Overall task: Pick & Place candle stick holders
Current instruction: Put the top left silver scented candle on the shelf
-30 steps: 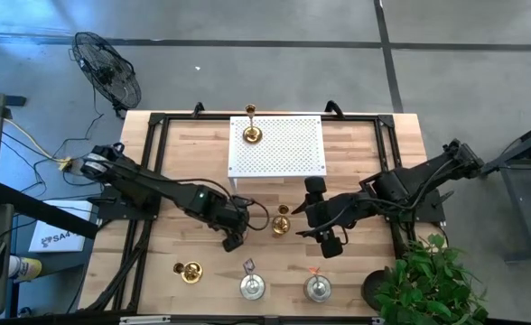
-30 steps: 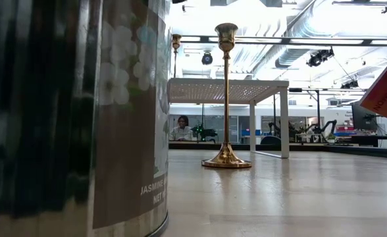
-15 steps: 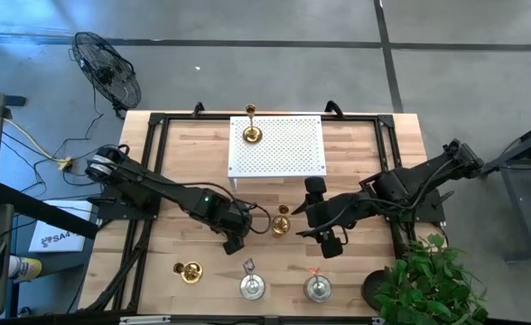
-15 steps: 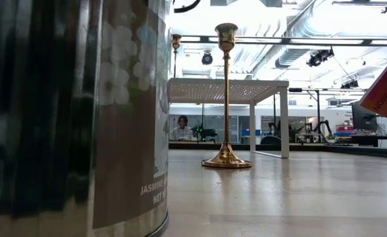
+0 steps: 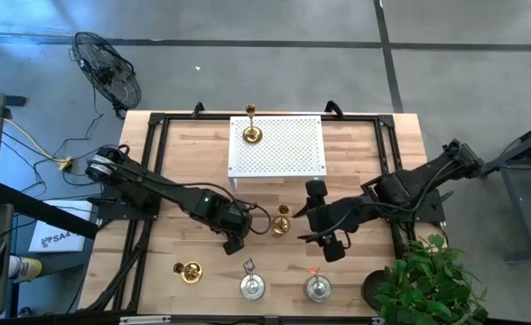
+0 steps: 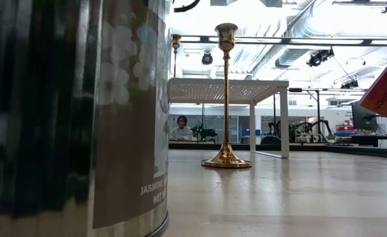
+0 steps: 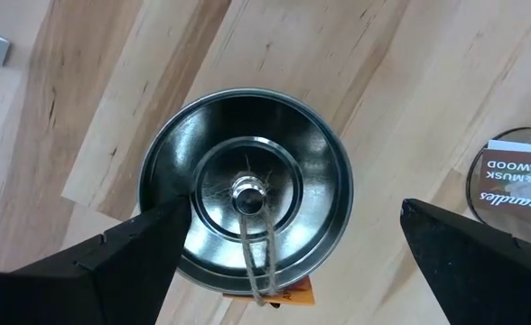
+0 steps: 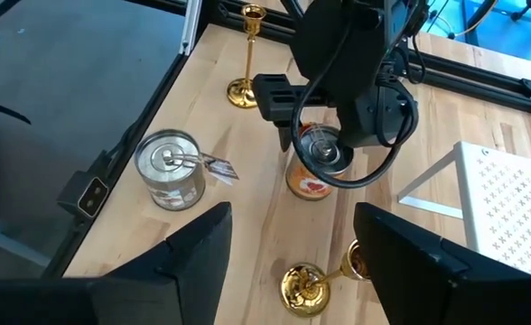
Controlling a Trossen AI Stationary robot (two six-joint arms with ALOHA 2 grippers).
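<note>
Both grippers open and empty above the table's middle; all holders stand free.

The left gripper [image 5: 234, 242] hangs with fingers spread wide directly over a silver candle tin, gripping nothing. The right gripper [image 5: 330, 246], also spread and empty, hovers right of centre, close to a gold holder [image 5: 282, 221] standing between the two arms. A second gold holder [image 5: 252, 134] stands on the far-left corner of the white rack [image 5: 293, 153]; a third [image 5: 190, 271] sits near-left on the table [image 5: 184, 162]. Another silver candle tin stands at the near edge, right of centre.
</note>
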